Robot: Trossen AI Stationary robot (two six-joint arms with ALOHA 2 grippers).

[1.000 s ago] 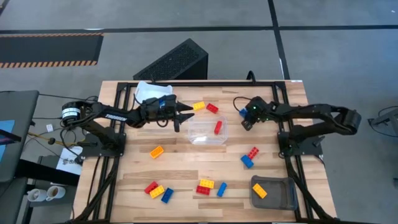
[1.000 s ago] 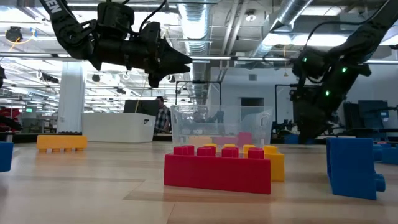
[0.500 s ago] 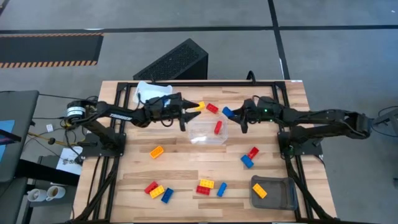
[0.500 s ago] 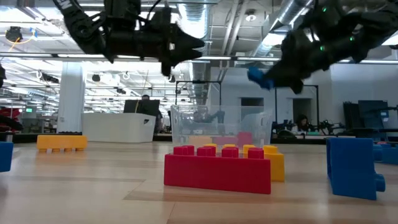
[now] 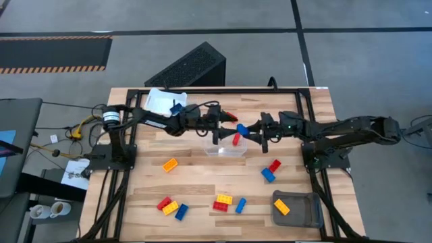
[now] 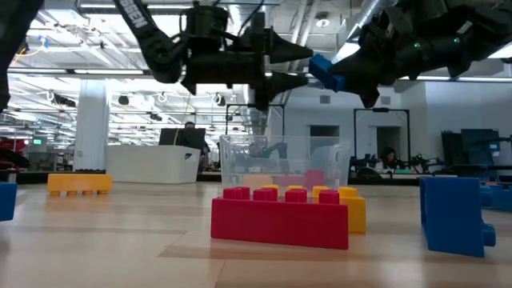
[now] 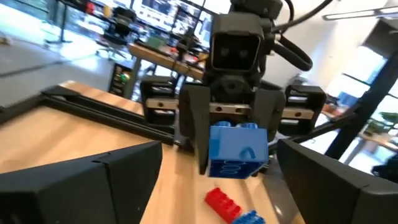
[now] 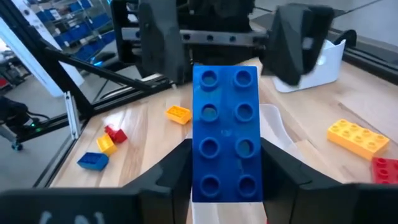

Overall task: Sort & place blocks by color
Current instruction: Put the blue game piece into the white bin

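Note:
My right gripper [image 5: 251,129] hangs over the clear tray [image 5: 217,147], shut on a blue studded block [image 5: 241,128] that also shows in the low view [image 6: 322,70]. My left gripper [image 5: 219,129] is open and faces it from the left, fingertips just short of the block's free end. One red block [image 5: 236,140] lies in the clear tray. An orange block [image 5: 281,207] lies in the grey tray [image 5: 305,210], and a blue one [image 5: 177,106] in the white tray [image 5: 158,101]. Other red, blue and yellow blocks lie flat on the table. My right gripper pinches the blue block between its two fingers [image 8: 166,177], which press on its long sides near the wrist end [image 8: 225,180]. The fingers come roughly level from the table's right and lie along the block. The block is lifted clear, its free end [image 7: 236,152] pointing at my left gripper.
Loose blocks: an orange one [image 5: 170,164] left of centre, a group [image 5: 171,207] at near left, another [image 5: 228,202] at near centre, and a red and blue pair [image 5: 271,171] at right. A dark box [image 5: 189,67] stands beyond the far edge.
My right gripper has carried the blue block up and toward the table's left, from the far right of the clear tray to above it. My left gripper, opening wider, has travelled right from near the white tray, so the two grippers now face each other closely.

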